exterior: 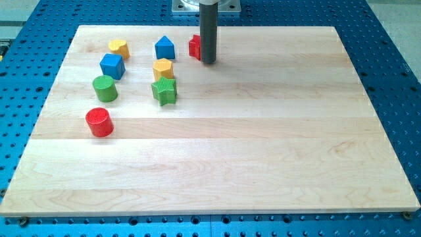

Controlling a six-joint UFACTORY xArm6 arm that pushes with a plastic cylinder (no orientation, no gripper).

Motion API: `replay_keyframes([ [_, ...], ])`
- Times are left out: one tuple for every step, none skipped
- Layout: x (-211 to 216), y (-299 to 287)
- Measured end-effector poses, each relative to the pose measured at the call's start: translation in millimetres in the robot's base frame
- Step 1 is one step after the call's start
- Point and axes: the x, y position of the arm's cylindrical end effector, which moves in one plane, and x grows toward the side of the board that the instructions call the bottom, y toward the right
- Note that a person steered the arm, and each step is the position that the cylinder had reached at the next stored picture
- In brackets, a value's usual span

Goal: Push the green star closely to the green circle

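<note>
The arm has no pincer at all, so there is nothing to be apart or together; it ends in a dark rod, and my tip (208,62) rests on the wooden board (263,151) near the view's top, touching or almost touching the right side of a red block (194,47) whose shape is half hidden behind the rod. The green star (164,91) lies below and to the left of the tip, well apart from it, and just under a yellow hexagon-like block (163,68), which seems to touch its upper edge. The green circle (104,88) stands further to the view's left, at nearly the same height as the star, with bare wood between them. Other blocks are a blue cube (112,66) just above the green circle, a yellow block (118,48) above that, a blue house-shaped block (164,48), and a red cylinder (99,122) lower left. The step in hand appears to be the approach: the star is not yet contacted. The next move probably calls for bringing the tip down to the star's right side, passing clear of the yellow hexagon-like block, and then pushing leftward in a straight line toward the green circle, stopping before the circle itself is moved.
</note>
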Motion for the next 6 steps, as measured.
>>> replay_keyframes([
  [60.4, -0.9],
  [92.4, -36.7],
  [98.1, -90.4],
  [99.3, -133.8],
  [69.3, -134.6],
  [68.0, -132.8],
])
